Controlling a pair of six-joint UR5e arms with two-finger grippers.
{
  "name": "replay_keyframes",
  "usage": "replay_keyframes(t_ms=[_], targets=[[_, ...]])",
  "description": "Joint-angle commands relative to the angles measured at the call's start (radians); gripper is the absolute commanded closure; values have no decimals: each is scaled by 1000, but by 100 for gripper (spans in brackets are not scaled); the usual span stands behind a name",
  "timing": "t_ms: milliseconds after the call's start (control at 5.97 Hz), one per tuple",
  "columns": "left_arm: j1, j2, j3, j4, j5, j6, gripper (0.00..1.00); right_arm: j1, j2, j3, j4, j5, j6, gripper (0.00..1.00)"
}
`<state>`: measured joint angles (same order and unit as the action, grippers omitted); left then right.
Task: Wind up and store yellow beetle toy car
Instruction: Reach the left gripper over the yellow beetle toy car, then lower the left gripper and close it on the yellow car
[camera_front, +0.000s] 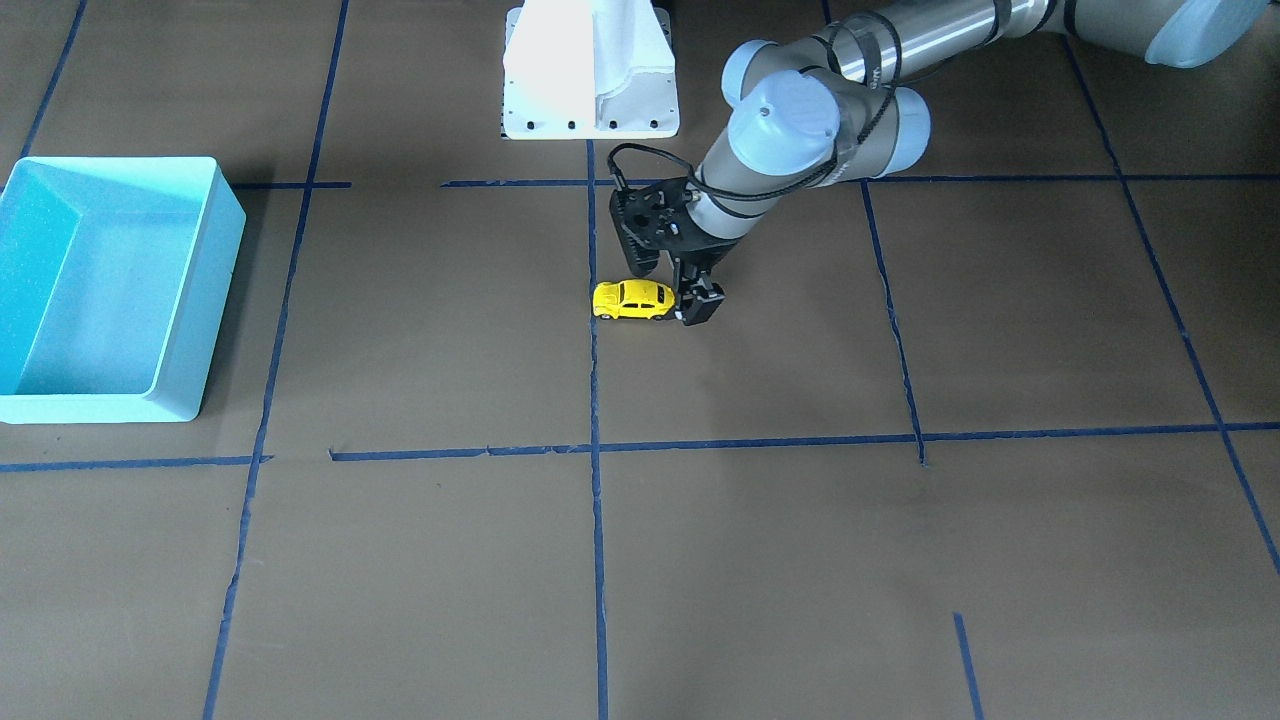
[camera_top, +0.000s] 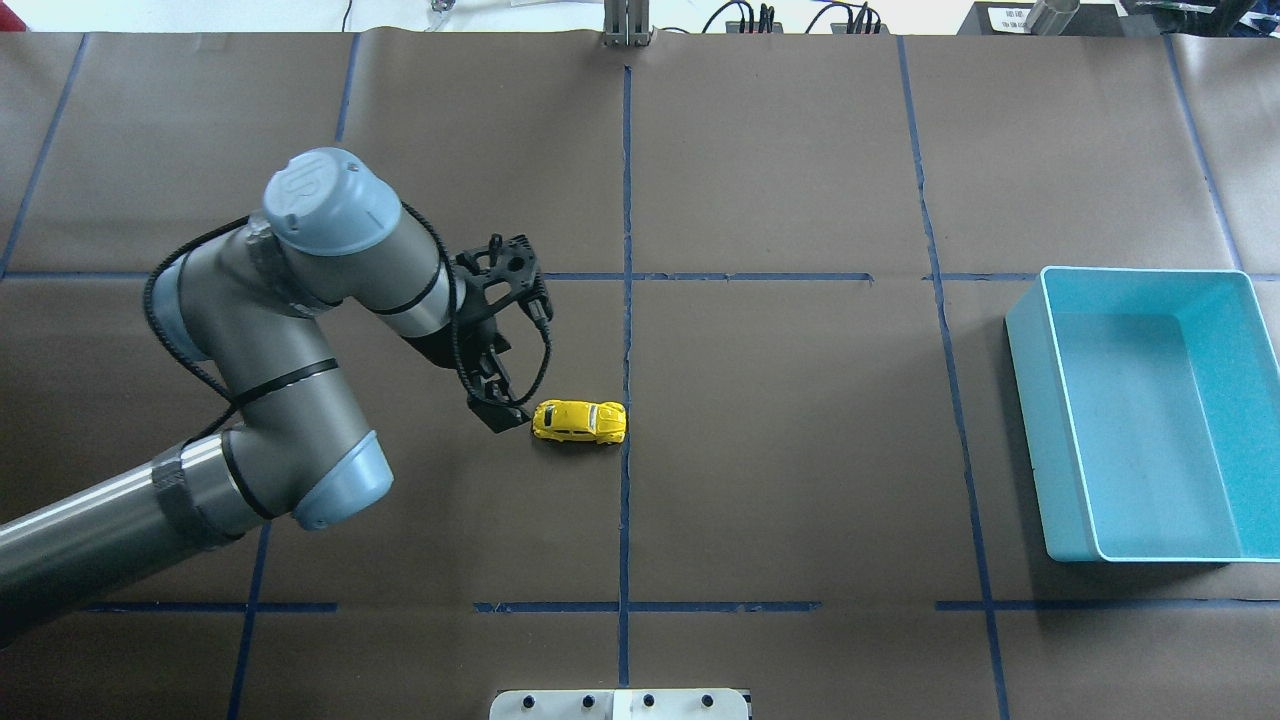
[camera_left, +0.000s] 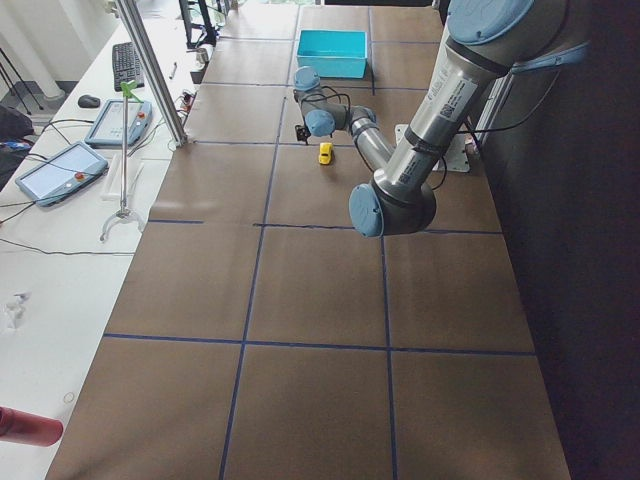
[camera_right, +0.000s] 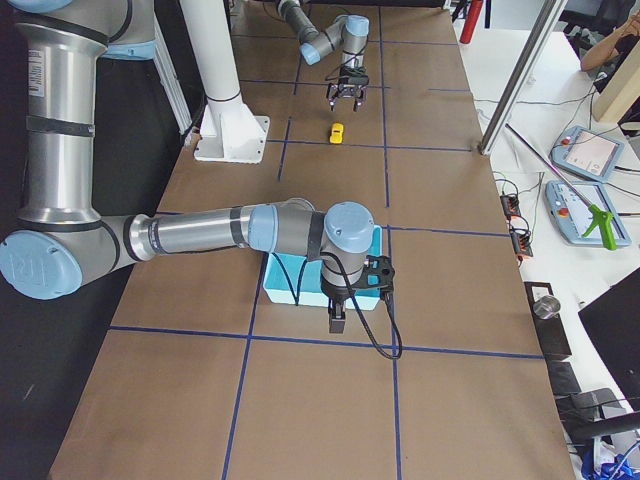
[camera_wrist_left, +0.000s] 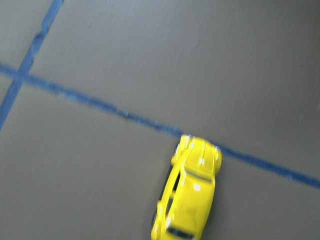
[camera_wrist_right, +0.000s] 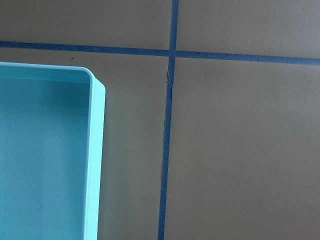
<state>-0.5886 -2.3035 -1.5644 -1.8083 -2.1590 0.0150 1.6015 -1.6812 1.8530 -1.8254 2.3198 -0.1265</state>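
The yellow beetle toy car (camera_front: 633, 299) stands on its wheels on the brown table, next to a blue tape line near the middle (camera_top: 579, 421). My left gripper (camera_front: 672, 290) is low over the table just beside one end of the car, its jaws apart and holding nothing (camera_top: 493, 400). The left wrist view shows the car (camera_wrist_left: 190, 195) at the bottom centre, free of the fingers. My right gripper (camera_right: 337, 320) shows only in the exterior right view, hanging by the light blue bin (camera_right: 290, 290); it is open.
The light blue bin (camera_top: 1025, 400) is empty and stands on the robot's right side (camera_front: 215, 290). Its rim fills the left of the right wrist view (camera_wrist_right: 95, 150). A white robot base (camera_front: 590, 70) sits at the table's robot-side edge. Blue tape lines grid the table.
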Motion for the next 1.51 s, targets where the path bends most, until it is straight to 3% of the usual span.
replay_keyframes(t_ms=[0,168,335,671,1341], targets=[[58,-158,26,263,33,2,0,0,0,0,0,1,1,0],[79,-184,17,384,48,13,0,0,0,0,0,1,-1,0],[81,-197,17,450,103,218,0,0,0,0,0,1,-1,0],[128,-194,23,460,303,310,0,0,0,0,0,0,-1,0],[156,-198,154,393,355,306,0,0,0,-9,0,1,-1,0]])
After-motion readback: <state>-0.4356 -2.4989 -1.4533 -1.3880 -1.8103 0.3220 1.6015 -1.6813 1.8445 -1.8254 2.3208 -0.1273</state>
